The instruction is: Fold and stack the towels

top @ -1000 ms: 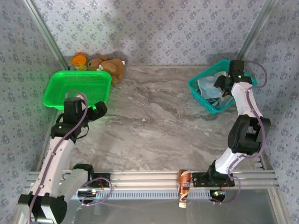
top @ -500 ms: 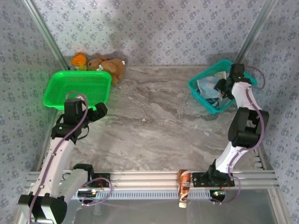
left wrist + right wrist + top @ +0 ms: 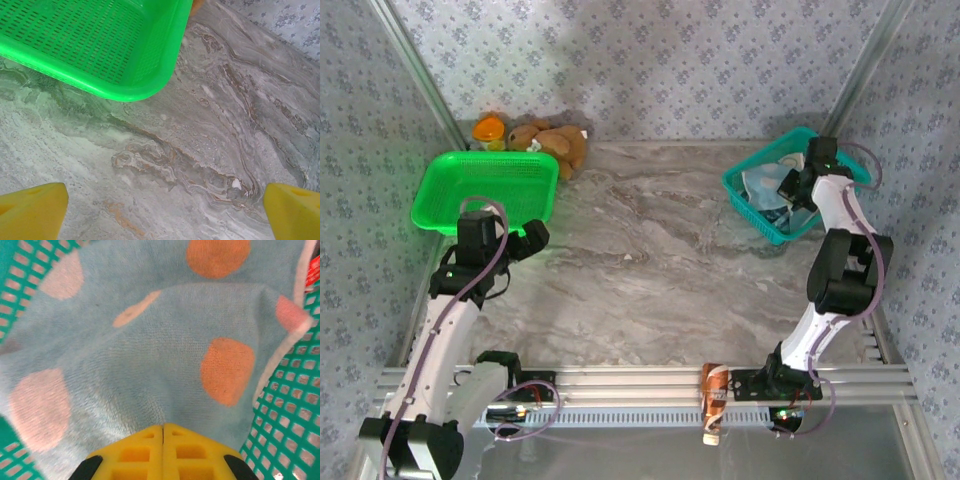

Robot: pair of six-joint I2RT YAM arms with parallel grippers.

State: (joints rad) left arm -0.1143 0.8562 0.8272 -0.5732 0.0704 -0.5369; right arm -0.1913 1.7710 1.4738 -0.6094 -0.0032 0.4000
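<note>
Right fingers pressed together, pinching dotted towel in teal basket. Left fingers spread above bench, near green basket.

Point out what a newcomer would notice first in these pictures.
The bright green basket stands at the far left, with the open left gripper hovering beside its near corner. At the far right, the right gripper reaches into a teal basket, shut on a blue polka-dot towel. A brown plush toy sits in the back-left corner.
</note>
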